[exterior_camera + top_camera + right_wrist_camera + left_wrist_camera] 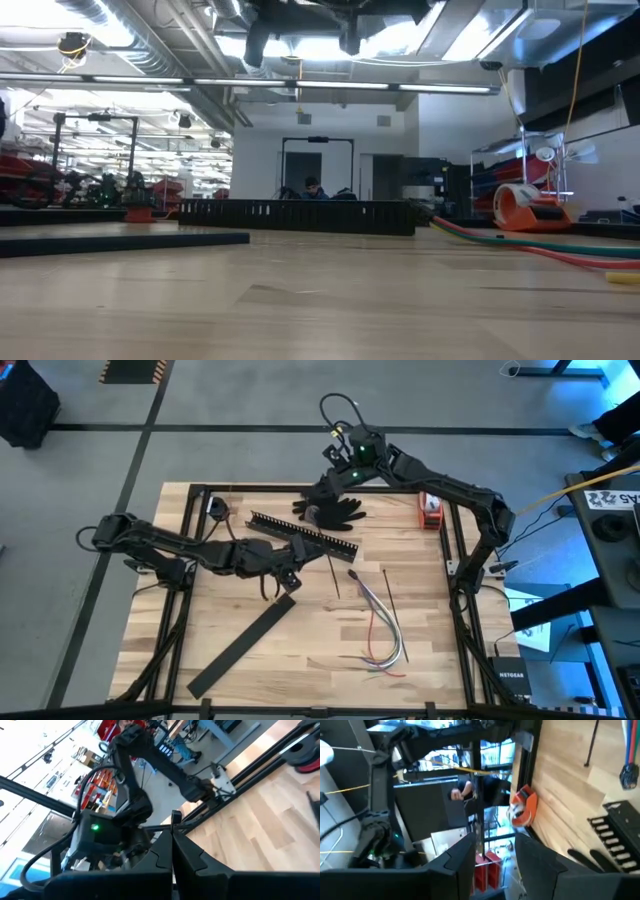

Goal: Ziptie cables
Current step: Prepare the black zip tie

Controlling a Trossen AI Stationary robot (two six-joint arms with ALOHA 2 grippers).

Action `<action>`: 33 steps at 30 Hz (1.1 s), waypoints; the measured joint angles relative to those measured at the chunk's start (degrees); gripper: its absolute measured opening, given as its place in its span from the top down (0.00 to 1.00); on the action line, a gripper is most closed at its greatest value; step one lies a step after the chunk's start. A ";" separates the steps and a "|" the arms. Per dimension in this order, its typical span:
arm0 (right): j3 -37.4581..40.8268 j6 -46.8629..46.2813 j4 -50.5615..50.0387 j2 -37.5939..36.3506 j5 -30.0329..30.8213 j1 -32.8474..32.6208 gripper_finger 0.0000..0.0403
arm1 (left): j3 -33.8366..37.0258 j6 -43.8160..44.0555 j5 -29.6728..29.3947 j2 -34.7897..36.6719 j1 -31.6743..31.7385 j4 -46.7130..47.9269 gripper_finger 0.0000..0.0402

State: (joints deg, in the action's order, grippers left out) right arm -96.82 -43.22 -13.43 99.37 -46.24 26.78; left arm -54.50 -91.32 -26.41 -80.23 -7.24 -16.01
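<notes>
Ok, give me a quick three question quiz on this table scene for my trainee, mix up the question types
1. True or false: the cables are already bundled with the ziptie.
2. Which gripper is shut? A) left gripper B) right gripper
3. Fill in: beside the right gripper, at the table's far edge, lies a black ____.

Key: 1 false, the ziptie lies loose next to them. 2 B, its fingers meet. 3 glove.

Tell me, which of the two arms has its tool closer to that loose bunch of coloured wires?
The left. Its tool sits mid-table beside the slotted black bar, a short way from the wires. The right tool is at the table's far edge by the black glove.
</notes>
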 joint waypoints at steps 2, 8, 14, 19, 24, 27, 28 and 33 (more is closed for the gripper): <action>0.00 -0.02 0.02 0.00 -0.33 -0.82 1.00 | 0.00 -2.44 1.18 -0.35 0.64 -0.11 0.67; 0.00 0.07 0.13 0.23 0.08 -1.83 1.00 | -0.02 -6.88 7.41 -3.10 1.72 -5.95 0.67; 0.00 0.09 1.35 0.28 0.24 -1.63 1.00 | -0.02 -2.28 9.98 -5.35 1.23 -7.05 0.67; 0.00 0.07 2.91 0.28 0.24 -1.63 1.00 | -0.02 5.91 11.68 -5.59 0.41 -7.17 0.68; 0.00 0.17 2.97 0.28 0.06 -1.53 1.00 | -0.02 9.47 11.71 -5.60 -1.61 -6.92 0.75; 0.00 0.17 3.10 0.28 -0.93 -1.22 1.00 | -0.02 9.45 11.76 -5.83 -2.38 -6.89 0.80; 0.00 0.17 3.10 0.28 -0.96 -1.22 1.00 | -0.02 9.45 11.63 -5.88 -2.58 -6.80 0.82; 0.00 0.42 3.11 0.28 -1.17 -1.22 1.00 | -0.02 11.57 11.21 -5.88 -3.62 -6.87 0.89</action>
State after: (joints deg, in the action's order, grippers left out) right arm -96.82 -42.81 -10.32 99.66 -47.40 25.56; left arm -54.52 -79.75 -15.20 -86.11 -10.85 -22.87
